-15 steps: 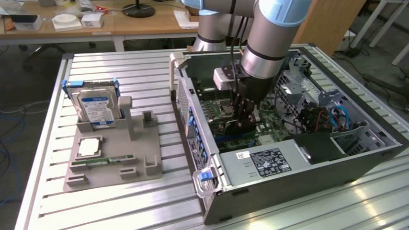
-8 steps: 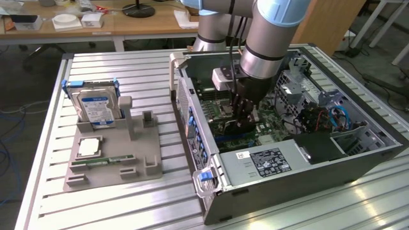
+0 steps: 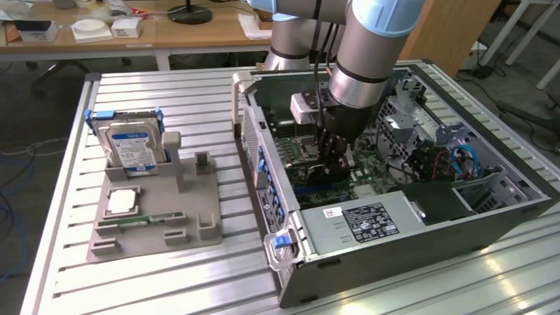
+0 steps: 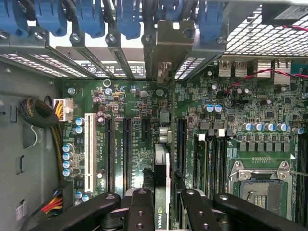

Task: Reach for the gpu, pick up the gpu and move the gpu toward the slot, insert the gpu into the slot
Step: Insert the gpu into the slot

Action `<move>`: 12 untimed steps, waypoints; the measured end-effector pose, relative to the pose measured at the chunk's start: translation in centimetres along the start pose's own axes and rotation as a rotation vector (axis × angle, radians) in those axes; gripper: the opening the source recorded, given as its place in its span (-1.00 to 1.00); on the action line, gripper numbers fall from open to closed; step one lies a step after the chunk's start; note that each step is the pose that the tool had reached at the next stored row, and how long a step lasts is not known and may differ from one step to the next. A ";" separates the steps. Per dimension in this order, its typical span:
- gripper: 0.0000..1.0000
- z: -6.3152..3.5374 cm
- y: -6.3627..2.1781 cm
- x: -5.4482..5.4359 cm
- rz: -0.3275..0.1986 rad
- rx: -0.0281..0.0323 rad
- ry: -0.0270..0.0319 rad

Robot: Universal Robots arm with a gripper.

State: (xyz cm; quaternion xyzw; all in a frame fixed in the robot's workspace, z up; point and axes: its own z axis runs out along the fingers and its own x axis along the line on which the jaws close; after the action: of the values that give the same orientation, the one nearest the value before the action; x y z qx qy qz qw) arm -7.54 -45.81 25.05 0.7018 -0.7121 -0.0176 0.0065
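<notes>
Green card, the gpu (image 4: 162, 183), stands edge-on over the motherboard (image 4: 144, 120) inside the open computer case (image 3: 490, 216), pinched between the fingers (image 4: 139, 211) of the gripper (image 4: 162, 211). Grey tray (image 3: 188, 226) on the exterior view's left holds a blue-labelled hard drive (image 3: 131, 147) and a memory stick (image 3: 140, 222).

Thin green gpu card with black cooler (image 4: 161, 185): seen edge-on, lower part hidden between black gripper fingers (image 4: 137, 211); slot contact untellable.

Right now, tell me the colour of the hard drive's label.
Blue and white, on the hard drive; clearest in the exterior view.
</notes>
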 end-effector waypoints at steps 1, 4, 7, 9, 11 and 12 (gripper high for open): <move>-0.47 0.02 0.00 0.0 0.000 0.0000 0.0001; -0.47 0.15 0.00 0.0 0.000 -0.0002 0.0005; -0.47 0.27 -0.01 0.0 0.000 0.0002 -0.0003; -0.47 0.28 -0.01 0.0 0.000 0.0001 -0.0001; -0.47 0.28 -0.01 0.0 0.000 0.0000 0.0000; -0.47 0.28 -0.01 0.0 0.000 0.0000 0.0000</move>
State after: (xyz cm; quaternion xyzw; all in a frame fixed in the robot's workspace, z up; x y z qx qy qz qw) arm -7.54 -45.80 24.77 0.7018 -0.7121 -0.0176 0.0065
